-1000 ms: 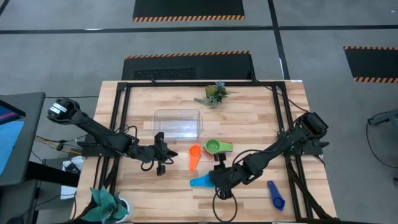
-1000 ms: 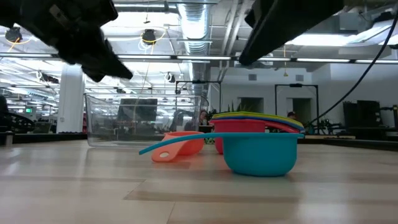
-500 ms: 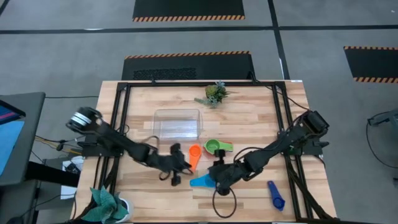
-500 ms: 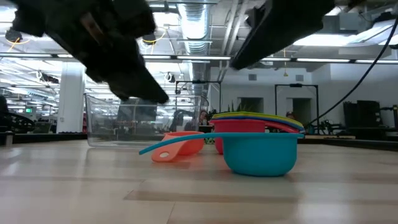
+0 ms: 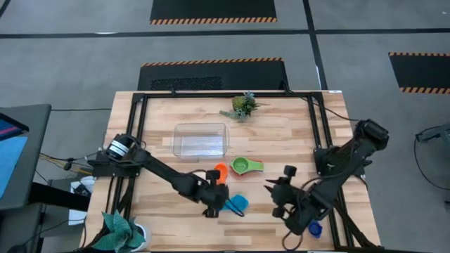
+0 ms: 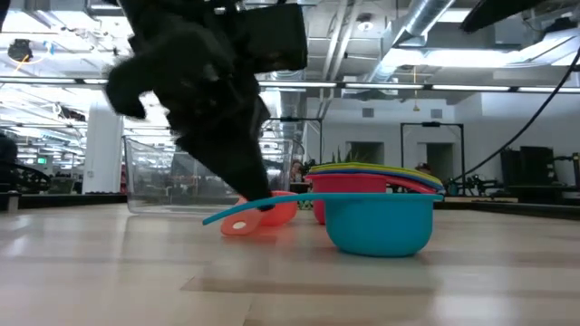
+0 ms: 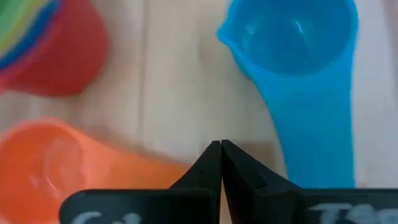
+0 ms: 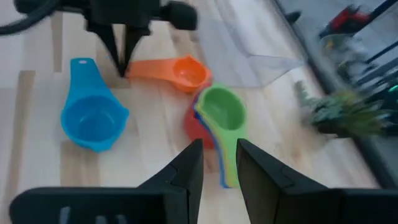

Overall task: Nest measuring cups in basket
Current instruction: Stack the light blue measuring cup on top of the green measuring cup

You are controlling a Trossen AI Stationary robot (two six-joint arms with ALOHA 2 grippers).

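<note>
Cups [image 5: 246, 166] are partly stacked at the basket's [image 5: 200, 139] four o'clock; none is binned; closed left hand [image 5: 211, 209] is empty, right hand [image 5: 280, 197] parted, empty.

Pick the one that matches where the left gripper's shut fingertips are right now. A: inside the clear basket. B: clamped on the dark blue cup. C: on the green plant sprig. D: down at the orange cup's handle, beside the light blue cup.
D: the left gripper points its shut fingertips down at the orange cup handle, with the light blue cup beside it.
</note>
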